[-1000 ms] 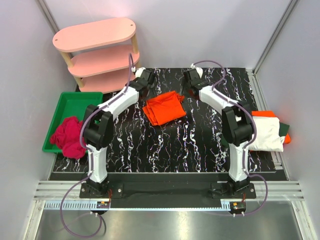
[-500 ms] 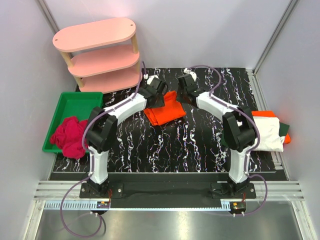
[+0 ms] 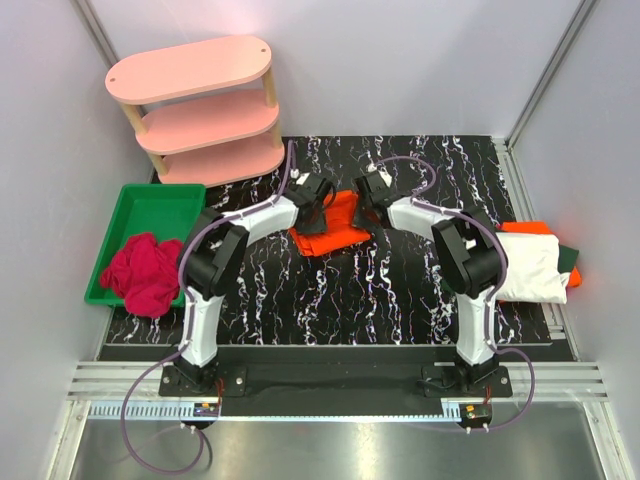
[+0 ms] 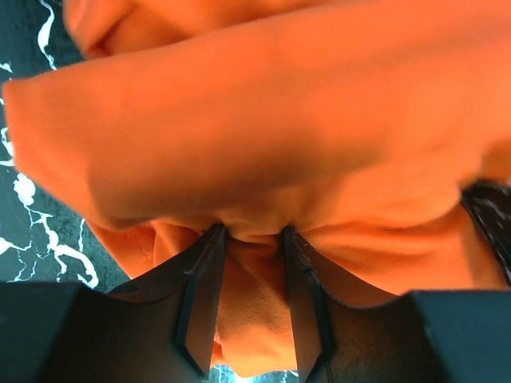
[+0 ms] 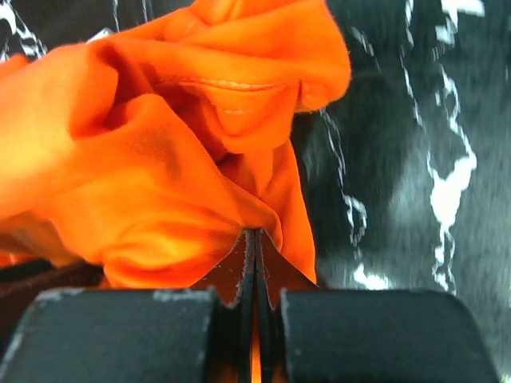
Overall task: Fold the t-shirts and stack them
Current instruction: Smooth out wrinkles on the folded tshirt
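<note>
Left wrist shows the left gripper [image 4: 251,237] pinching the orange t-shirt [image 4: 263,120]; the right gripper [image 5: 255,239] clamps its edge too.

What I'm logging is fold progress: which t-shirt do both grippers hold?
The bright orange cloth t-shirt mid-table; the left gripper and right gripper each pinch it. The white cloth t-shirt pile at far right lies ungripped.
</note>
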You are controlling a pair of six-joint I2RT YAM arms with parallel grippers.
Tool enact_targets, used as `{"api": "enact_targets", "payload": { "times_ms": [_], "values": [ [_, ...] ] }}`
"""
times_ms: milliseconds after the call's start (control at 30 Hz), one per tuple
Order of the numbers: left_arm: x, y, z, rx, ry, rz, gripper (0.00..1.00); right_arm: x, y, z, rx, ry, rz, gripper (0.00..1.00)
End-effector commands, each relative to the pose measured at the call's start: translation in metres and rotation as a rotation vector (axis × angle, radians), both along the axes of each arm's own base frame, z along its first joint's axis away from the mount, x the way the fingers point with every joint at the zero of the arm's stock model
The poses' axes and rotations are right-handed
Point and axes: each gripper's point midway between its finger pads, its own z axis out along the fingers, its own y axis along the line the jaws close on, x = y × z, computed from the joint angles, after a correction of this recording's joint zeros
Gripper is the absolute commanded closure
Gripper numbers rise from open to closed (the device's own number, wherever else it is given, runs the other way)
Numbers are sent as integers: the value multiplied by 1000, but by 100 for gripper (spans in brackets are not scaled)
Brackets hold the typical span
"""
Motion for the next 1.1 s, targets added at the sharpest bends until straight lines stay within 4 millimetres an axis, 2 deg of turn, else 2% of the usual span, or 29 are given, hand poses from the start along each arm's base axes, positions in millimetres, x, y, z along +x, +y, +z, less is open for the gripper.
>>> {"api": "enact_targets", "payload": {
  "times_ms": [0, 67, 233, 267, 300, 433, 533, 600, 633, 700, 733, 767, 800, 833, 867, 900, 933, 967, 1000, 1067],
  "values": [
    [-37, 15, -17, 15, 101, -4, 61, -44, -6, -5, 6, 94, -17, 100],
    [-44, 18, -11, 16, 93, -1, 61, -60, -8, -4, 0, 108, -10, 100],
    [-74, 28, -11, 35, 112, -4, 62, -100, -10, -3, -9, 134, 4, 100],
    [-77, 28, -3, 27, 97, -4, 62, -105, -11, -4, -14, 137, 5, 100],
    [-89, 30, -8, 41, 111, -14, 63, -113, -9, -4, -12, 145, 10, 100],
    [-115, 26, -4, 42, 107, -32, 63, -141, -14, -6, -13, 175, 9, 100],
    [-133, 22, -4, 37, 117, -51, 63, -162, -10, -6, -4, 192, 24, 100],
    [-144, 21, -4, 41, 123, -64, 63, -170, -10, -6, 0, 198, 20, 100],
    [-144, 22, 2, 41, 100, -60, 63, -172, -11, -5, 0, 192, 19, 100],
    [-147, 21, 8, 42, 72, -57, 60, -164, -15, 2, -26, 145, 23, 100],
    [-140, 23, 21, 40, 23, -46, 58, -152, -11, 18, -20, 95, 25, 100],
    [-134, 20, 33, 29, -12, -44, 55, -145, -16, 26, -52, 63, 11, 99],
    [-129, 19, 44, 20, -45, -46, 50, -130, -9, 51, -41, -4, 31, 79],
    [-122, 19, 62, 7, -96, -39, 48, -124, -7, 63, -42, -34, 36, 63],
    [-115, 14, 80, -17, -138, -38, 45, -118, -8, 74, -47, -62, 30, 54],
    [-111, 13, 90, -24, -165, -41, 40, -110, -1, 95, -29, -106, 44, 43],
    [-107, 12, 100, -31, -189, -37, 34, -106, 2, 102, -25, -121, 52, 41],
    [-101, 8, 114, -46, -217, -40, 34, -104, 6, 108, -13, -129, 66, 41],
    [-98, 6, 118, -45, -226, -47, 34, -99, 12, 116, -7, -145, 88, 43],
    [-95, 0, 122, -53, -229, -58, 38, -96, 19, 118, 4, -144, 110, 61]
  ]
}}
